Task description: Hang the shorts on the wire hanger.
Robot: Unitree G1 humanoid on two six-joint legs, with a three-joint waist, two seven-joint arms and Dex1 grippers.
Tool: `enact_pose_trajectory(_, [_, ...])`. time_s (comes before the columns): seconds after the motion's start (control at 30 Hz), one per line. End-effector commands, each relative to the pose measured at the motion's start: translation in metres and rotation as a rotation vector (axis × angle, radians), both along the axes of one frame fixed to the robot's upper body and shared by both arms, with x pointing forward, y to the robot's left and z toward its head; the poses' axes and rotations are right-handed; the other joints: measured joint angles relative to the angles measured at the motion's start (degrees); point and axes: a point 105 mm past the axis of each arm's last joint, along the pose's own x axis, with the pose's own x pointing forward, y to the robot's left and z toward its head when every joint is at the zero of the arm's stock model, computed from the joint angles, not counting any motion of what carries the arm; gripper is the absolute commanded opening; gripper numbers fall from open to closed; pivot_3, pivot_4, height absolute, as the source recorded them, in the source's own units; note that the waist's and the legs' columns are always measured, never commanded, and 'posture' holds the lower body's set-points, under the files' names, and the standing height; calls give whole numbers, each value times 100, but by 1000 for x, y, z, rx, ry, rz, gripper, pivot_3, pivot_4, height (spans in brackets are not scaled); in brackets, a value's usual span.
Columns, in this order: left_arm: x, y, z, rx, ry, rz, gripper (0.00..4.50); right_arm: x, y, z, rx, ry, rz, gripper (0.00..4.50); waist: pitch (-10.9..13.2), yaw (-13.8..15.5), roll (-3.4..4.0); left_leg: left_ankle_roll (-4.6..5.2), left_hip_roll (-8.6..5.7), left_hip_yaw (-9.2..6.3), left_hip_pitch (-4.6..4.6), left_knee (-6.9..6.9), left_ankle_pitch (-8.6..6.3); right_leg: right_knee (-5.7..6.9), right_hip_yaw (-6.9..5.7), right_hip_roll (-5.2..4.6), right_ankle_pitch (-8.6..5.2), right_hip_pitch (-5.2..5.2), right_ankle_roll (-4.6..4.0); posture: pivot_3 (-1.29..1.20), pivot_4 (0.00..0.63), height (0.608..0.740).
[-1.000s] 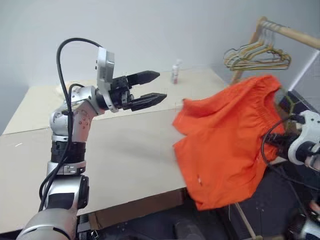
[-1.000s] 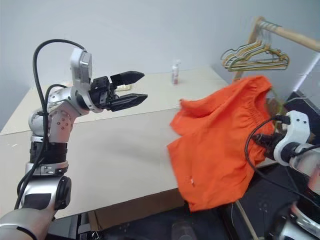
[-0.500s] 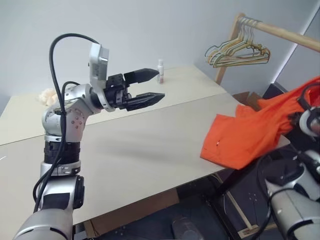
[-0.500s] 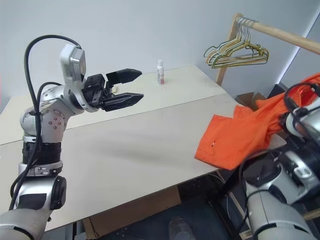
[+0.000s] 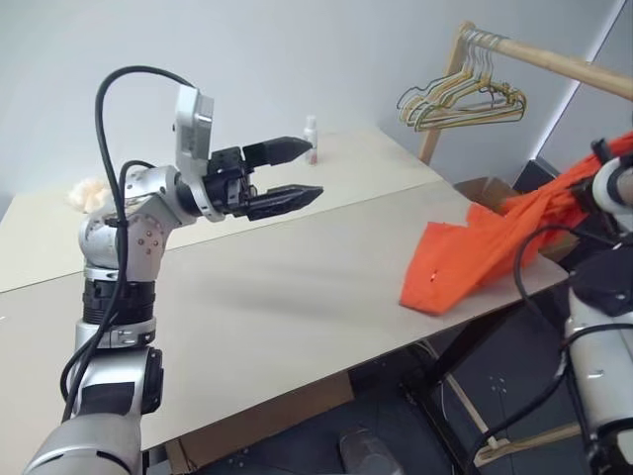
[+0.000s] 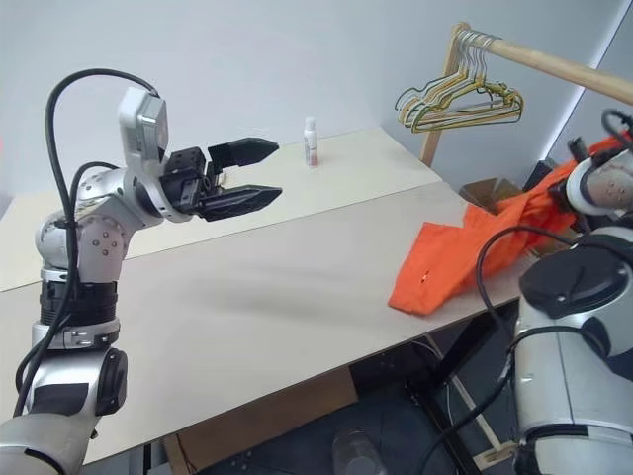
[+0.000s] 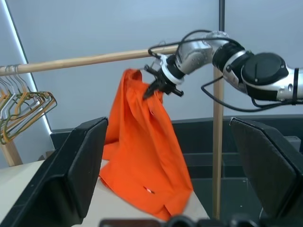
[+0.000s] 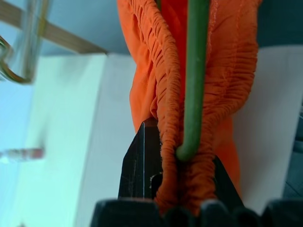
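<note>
The bright orange shorts (image 5: 465, 255) hang from my right gripper (image 7: 152, 90), which is raised beside the wooden rail (image 7: 85, 60). Their lower part trails onto the table's right corner. In the right wrist view the fingers (image 8: 139, 161) are shut on the gathered waistband (image 8: 165, 94). A thin olive-green wire, the wire hanger (image 8: 195, 71), runs along the waistband and curves in at the grip. My left gripper (image 5: 315, 168) is held up over the table's left half, open and empty, pointing toward the shorts.
A bunch of mixed-colour wire hangers (image 5: 460, 99) hangs on the wooden rail (image 5: 554, 61) at the back right. A small white bottle (image 5: 311, 129) stands at the far side of the beige table (image 5: 247, 297). A cardboard box (image 5: 485, 190) sits past the table's right edge.
My right gripper has risen and swung out to the right with the shorts, which now trail over the table's right corner instead of hanging in front. The view has turned right. The left arm stayed still.
</note>
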Motion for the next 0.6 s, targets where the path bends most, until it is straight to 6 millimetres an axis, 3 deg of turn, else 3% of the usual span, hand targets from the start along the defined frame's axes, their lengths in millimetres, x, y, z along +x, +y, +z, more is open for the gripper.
enact_pose_trajectory(0.03, [-5,-1,10,13,-40,-15,4474,0,-13,27,3,-89,-81,33,1,-30,-2,0,0,0,2,-3,1,-5,0,0,0,3,0,-374,0,740])
enact_pose_trajectory(0.2, [-5,-2,10,27,-38,-19,4474,-1,-23,18,50,-68,-134,33,25,-99,-14,2,0,1,77,-43,-1,-64,-5,-2,0,90,2,-370,0,740])
enact_pose_trajectory(0.6, [-9,3,4,61,-23,-24,4474,0,-23,-9,172,-4,-178,33,61,-162,-29,1,6,4,78,-46,0,-66,-3,-5,0,92,4,-360,0,740])
